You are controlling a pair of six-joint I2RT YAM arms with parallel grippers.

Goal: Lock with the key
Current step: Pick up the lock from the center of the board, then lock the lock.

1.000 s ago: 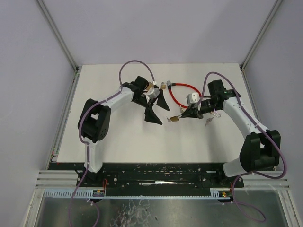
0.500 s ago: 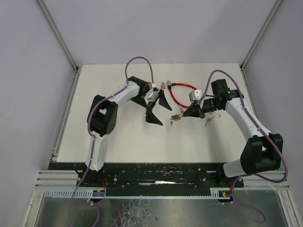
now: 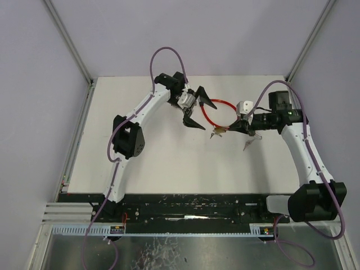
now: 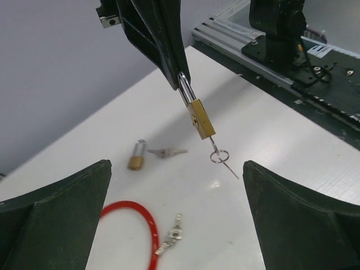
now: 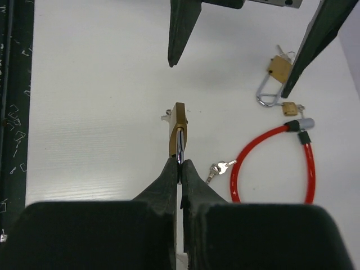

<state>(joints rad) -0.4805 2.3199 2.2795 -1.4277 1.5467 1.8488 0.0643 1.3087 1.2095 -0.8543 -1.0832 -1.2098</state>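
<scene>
My right gripper [image 5: 179, 167] is shut on the steel shackle of a brass padlock [image 5: 179, 128], which hangs above the table in mid-air. The padlock [image 4: 201, 118] points body-down, and a key on a ring [image 4: 219, 154] sticks out of its lower end. In the top view the right gripper [image 3: 226, 130] holds it at mid-table. My left gripper [image 3: 209, 117] is open, facing the padlock from the left and apart from it, with nothing between its fingers [image 4: 62, 219].
A red cable lock [image 3: 212, 111] lies under and between the grippers, with a loose key [image 5: 220, 167] beside it. Two more brass padlocks [image 5: 278, 68] with keys lie past the cable. Another small padlock [image 4: 136, 156] and keys [image 4: 167, 152] lie under the right arm.
The right gripper has lifted the padlock higher and carried it right. The left arm has swung back and right, its open fingers now over the red cable.
</scene>
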